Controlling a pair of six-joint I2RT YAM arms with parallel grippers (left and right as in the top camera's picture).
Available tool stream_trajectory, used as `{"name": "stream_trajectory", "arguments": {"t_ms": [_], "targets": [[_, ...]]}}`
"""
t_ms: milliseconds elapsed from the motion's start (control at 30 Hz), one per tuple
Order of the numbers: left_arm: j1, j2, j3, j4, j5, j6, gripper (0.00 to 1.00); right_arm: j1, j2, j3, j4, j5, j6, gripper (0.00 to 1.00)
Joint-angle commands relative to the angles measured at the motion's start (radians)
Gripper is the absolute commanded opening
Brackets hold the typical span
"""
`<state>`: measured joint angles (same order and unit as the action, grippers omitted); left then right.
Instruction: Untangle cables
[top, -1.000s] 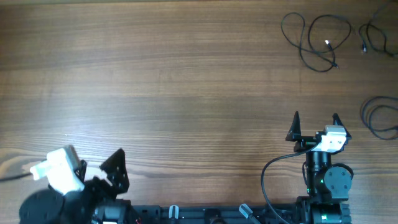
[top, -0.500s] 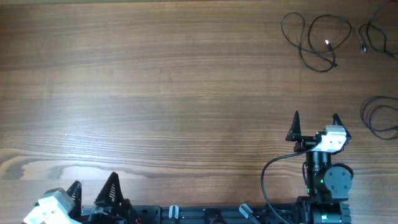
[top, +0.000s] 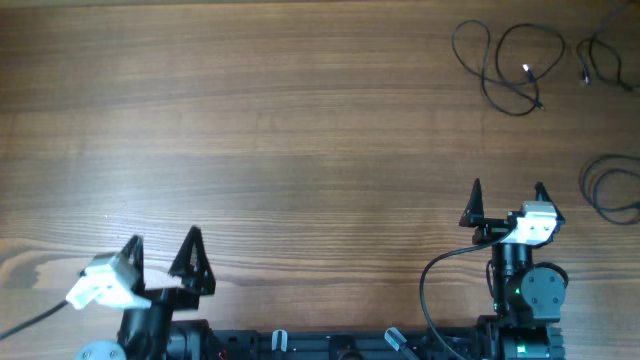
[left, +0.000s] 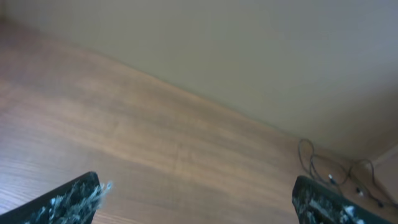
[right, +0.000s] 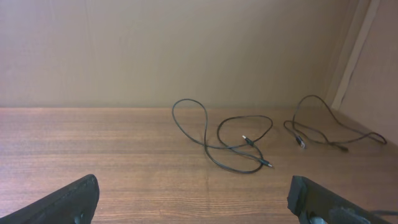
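Overhead, you have the cables (top: 505, 65) lying at the table's (top: 280, 130) far right corner; left gripper (top: 162, 237) and right gripper (top: 508, 186) both spread wide, empty. Left wrist: cables (left: 323, 171) far off. Right wrist: cables (right: 230, 140) ahead

Wooden desk (top: 300, 120): brown, grain running 9-to-3 o'clock in overhead view, darker grain swirl near 8 o'clock edge. Plain beige wall (right: 186, 50) meets desk's far edge, 12 o'clock in right wrist view. Pale upright panel (right: 373, 68) at 3 o'clock, beside wall.
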<state>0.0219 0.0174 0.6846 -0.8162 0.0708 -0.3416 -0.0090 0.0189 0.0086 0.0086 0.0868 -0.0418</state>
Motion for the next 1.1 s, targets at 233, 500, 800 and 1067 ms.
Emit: {"name": "stream_trajectory", "arguments": {"t_ms": [233,500,800,1067], "targets": [[0.009,-0.014,-0.314,0.325,0.035,0.117,1.00,0.006,-0.015,-0.003,0.005,-0.006,0.018,1.00],[0.009,-0.014,-0.527,0.605,0.056,0.179,1.00,0.006,-0.015,-0.003,0.006,-0.005,0.018,1.00],[0.009,-0.014,-0.672,0.792,0.150,0.304,1.00,0.006,-0.015,-0.003,0.005,-0.006,0.018,1.00],[0.008,-0.014,-0.679,0.756,0.158,0.381,1.00,0.006,-0.015,-0.003,0.005,-0.005,0.018,1.00]]}}
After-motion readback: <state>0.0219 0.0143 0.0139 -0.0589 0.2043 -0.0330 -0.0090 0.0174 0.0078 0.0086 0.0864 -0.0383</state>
